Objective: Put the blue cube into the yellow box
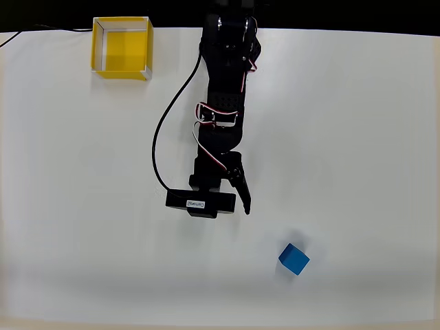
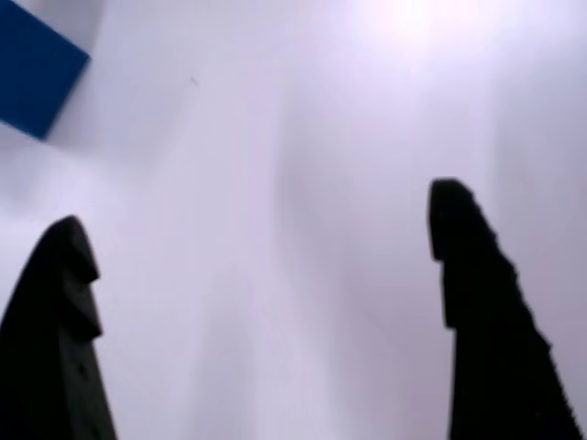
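Yellow box [image 1: 122, 47]: sits at the upper left of the overhead view, near the far edge of the table; square, open-topped, yellow walls and floor with pale rims.
Box contents: nothing lies inside; only the bare yellow floor shows, with a paler strip along its left and top inner walls.
Blue cube [image 1: 293, 258]: rests on the table at the lower right of centre in the overhead view, turned so that a corner points down the frame; well apart from the box, which lies diagonally across the frame from it.
Cube in wrist view [image 2: 35, 71]: a blue block cut off by the upper left corner of the frame, outside the gap between the fingers and beyond the left fingertip.
Gripper [image 1: 234, 199]: black, at the middle of the overhead view, pointing toward the bottom of the frame; up and left of the cube, not touching it.
Jaws: spread wide apart in the wrist view [image 2: 261, 215], with only white surface between the two dark fingers; nothing is held.
Table [image 1: 357, 137]: plain white, with a black cable looping left of the arm.
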`<state>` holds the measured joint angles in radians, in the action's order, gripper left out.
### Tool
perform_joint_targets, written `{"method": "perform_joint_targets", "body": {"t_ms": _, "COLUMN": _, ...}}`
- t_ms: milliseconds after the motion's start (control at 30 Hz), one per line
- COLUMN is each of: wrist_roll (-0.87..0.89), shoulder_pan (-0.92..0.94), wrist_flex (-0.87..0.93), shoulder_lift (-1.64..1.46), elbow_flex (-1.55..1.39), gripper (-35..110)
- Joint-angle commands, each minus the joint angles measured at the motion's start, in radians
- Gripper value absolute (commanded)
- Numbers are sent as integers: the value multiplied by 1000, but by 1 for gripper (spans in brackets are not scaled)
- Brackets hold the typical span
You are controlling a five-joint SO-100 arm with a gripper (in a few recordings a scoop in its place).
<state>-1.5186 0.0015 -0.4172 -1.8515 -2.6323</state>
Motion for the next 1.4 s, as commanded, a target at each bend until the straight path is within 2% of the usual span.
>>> {"method": "perform_joint_targets", "body": {"t_ms": 0, "wrist_roll": 0, "shoulder_pan": -49, "wrist_flex": -95, "shoulder_lift": 58, "elbow_flex": 207, "gripper": 39}}
{"method": "perform_joint_targets", "body": {"t_ms": 267, "wrist_roll": 31, "shoulder_pan": -110, "wrist_flex": -132, "shoulder_lift": 318, "elbow_flex": 489, "gripper": 51}}
{"method": "perform_joint_targets", "body": {"t_ms": 667, "wrist_roll": 17, "shoulder_pan": -193, "wrist_flex": -241, "shoulder_lift": 681, "elbow_flex": 816, "gripper": 53}}
{"method": "perform_joint_targets", "body": {"t_ms": 1100, "wrist_roll": 11, "shoulder_pan": -304, "wrist_flex": -354, "shoulder_lift": 859, "elbow_flex": 925, "gripper": 56}}
{"method": "perform_joint_targets", "body": {"t_ms": 1367, "wrist_roll": 11, "shoulder_pan": -316, "wrist_flex": -345, "shoulder_lift": 991, "elbow_flex": 1068, "gripper": 55}}
